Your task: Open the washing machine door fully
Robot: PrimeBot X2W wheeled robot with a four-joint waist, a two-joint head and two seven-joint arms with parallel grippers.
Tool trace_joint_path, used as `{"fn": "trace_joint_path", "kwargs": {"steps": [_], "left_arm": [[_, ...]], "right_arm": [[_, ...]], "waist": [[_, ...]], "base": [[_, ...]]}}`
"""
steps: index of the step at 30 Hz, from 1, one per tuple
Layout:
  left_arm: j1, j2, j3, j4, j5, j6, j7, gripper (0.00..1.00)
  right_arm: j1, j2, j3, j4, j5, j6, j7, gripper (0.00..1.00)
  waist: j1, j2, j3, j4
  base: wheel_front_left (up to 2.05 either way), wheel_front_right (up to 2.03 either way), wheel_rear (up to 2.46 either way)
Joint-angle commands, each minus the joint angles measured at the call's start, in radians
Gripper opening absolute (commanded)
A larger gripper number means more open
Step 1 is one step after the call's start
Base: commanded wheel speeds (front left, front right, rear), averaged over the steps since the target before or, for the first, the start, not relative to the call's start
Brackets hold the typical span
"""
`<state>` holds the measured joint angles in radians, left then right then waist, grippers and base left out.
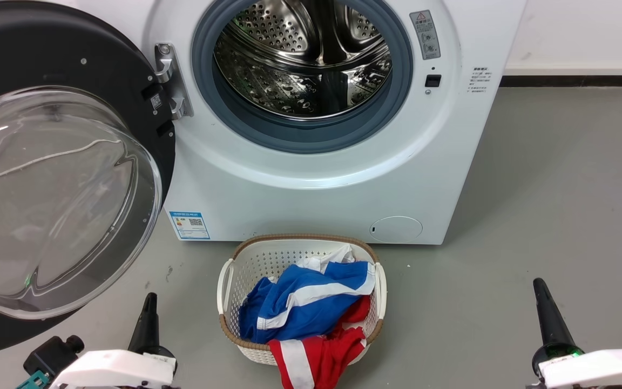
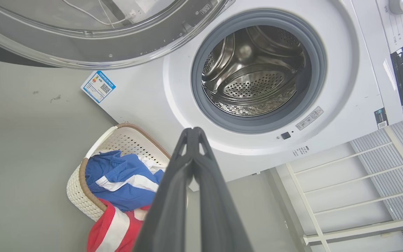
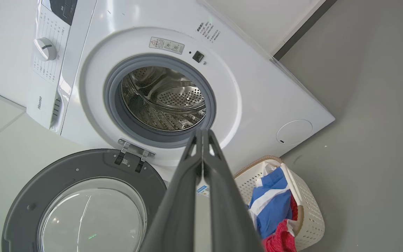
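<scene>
The washing machine door [image 1: 57, 183] hangs swung out to the left on its hinge [image 1: 170, 81]. Its bulging glass bowl faces forward and blocks the left side of the scene. The drum opening [image 1: 303, 65] of the washing machine [image 1: 311, 189] stands uncovered, its grey rubber ring fully exposed. A laundry basket [image 1: 225, 281] heaped with clothes [image 1: 300, 302] sits on the floor [image 1: 548, 205] just in front of the machine, below the opening. Bare floor lies open to the right of machine and basket. A narrower strip runs between basket and door, where the left gripper [image 1: 150, 302] points up, fingers pressed together.
</scene>
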<state>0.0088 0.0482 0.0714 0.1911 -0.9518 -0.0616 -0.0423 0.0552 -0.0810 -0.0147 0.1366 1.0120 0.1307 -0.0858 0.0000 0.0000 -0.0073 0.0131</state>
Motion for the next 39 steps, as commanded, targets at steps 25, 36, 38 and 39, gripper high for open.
{"fn": "trace_joint_path", "kwargs": {"steps": [25, 36, 38, 39], "left_arm": [[-0.069, 0.003, 0.021, 0.019, -0.292, -0.034, 0.069, 0.00], [-0.086, 0.003, 0.028, 0.029, -0.395, -0.045, 0.094, 0.00], [-0.088, 0.003, 0.029, 0.031, -0.413, -0.046, 0.099, 0.00], [-0.089, 0.003, 0.029, 0.032, -0.422, -0.047, 0.101, 0.00]], "right_arm": [[-0.087, -0.007, -0.023, 0.042, 0.285, 0.000, 0.071, 0.00], [-0.109, -0.006, -0.032, 0.061, 0.383, 0.000, 0.098, 0.00], [-0.113, -0.005, -0.034, 0.064, 0.400, 0.000, 0.103, 0.00], [-0.115, -0.005, -0.035, 0.066, 0.409, 0.000, 0.104, 0.00]], "waist": [[0.0000, 0.0000, 0.004, -0.005], [0.0000, 0.0000, 0.005, -0.007], [0.0000, 0.0000, 0.006, -0.007], [0.0000, 0.0000, 0.006, -0.007]], "base": [[0.00, 0.00, 0.00], [0.00, 0.00, 0.00], [0.00, 0.00, 0.00], [0.00, 0.00, 0.00]]}}
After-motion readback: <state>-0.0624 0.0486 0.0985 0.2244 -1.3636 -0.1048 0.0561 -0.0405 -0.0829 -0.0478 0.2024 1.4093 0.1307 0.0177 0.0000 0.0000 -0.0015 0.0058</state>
